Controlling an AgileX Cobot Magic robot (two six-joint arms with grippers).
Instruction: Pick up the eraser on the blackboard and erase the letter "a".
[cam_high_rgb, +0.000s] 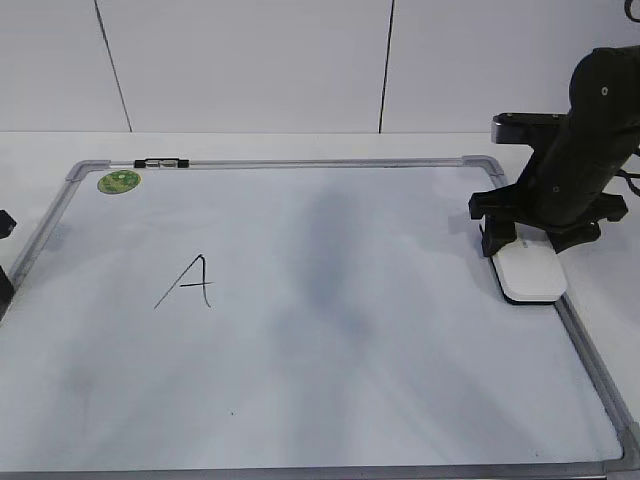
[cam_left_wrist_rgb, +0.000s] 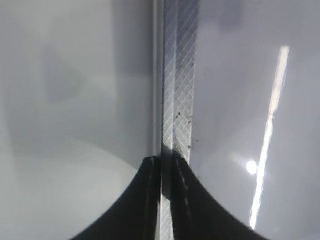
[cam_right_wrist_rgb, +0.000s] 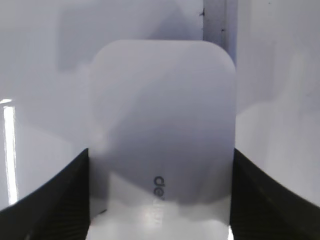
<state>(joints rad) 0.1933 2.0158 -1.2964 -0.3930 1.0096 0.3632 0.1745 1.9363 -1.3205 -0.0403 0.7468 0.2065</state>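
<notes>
The right gripper (cam_right_wrist_rgb: 160, 200) stands with its jaws wide on either flank of the eraser (cam_right_wrist_rgb: 162, 120), apparently flush but not visibly clamping, so an off-centre squeeze may let the smooth plastic slip out forward, while the left gripper (cam_left_wrist_rgb: 162, 165) is pinched closed on nothing.

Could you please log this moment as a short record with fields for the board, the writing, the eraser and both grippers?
board: blackboard, white surface, grey frame, flat on the table
writing: one capital "A", left of centre; no small "a" visible
eraser: white, at the right edge of the board
right gripper: fingers on either side of the eraser, eraser not lifted
left gripper: shut, over the board's frame
sticker: green, upper left corner
</notes>
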